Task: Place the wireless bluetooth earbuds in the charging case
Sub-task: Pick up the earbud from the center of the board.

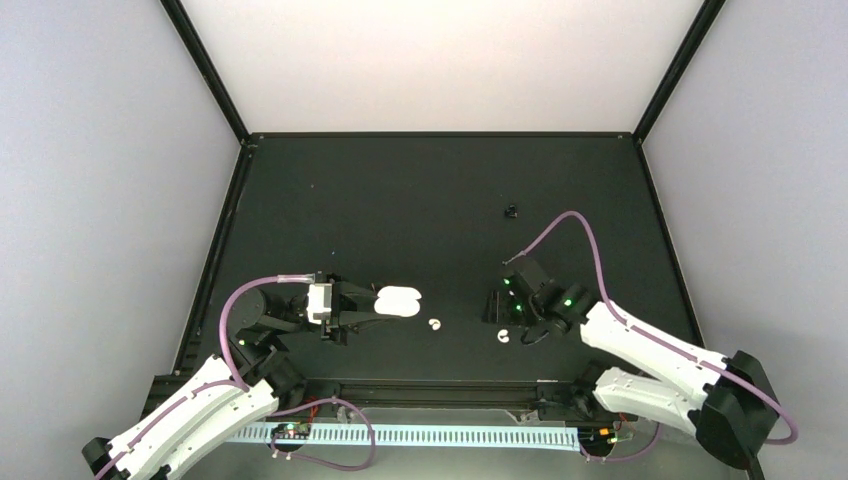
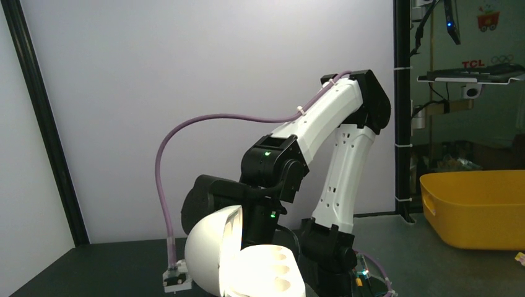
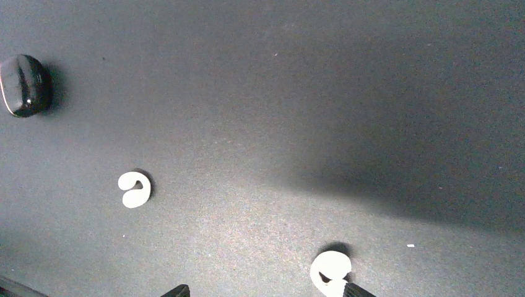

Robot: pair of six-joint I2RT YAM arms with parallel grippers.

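The white oval charging case (image 1: 398, 301) sits between my left gripper's (image 1: 372, 306) fingers, just above the mat. In the left wrist view it fills the bottom centre, open, with its lid (image 2: 204, 253) raised and its base (image 2: 272, 272) showing several round cavities. Two small white curled earbuds lie on the black mat: one (image 1: 435, 324) just right of the case, the other (image 1: 504, 336) under my right gripper (image 1: 507, 320). In the right wrist view my right gripper (image 3: 267, 291) is open. One earbud (image 3: 331, 270) lies against the inside of its right fingertip (image 3: 356, 291). The other earbud (image 3: 134, 189) lies further left.
A small black object (image 1: 511, 211) sits further back on the mat. A glossy black rounded thing (image 3: 23, 85) shows at the right wrist view's upper left. A yellow bin (image 2: 477, 207) stands off the table beyond the right arm (image 2: 334, 130).
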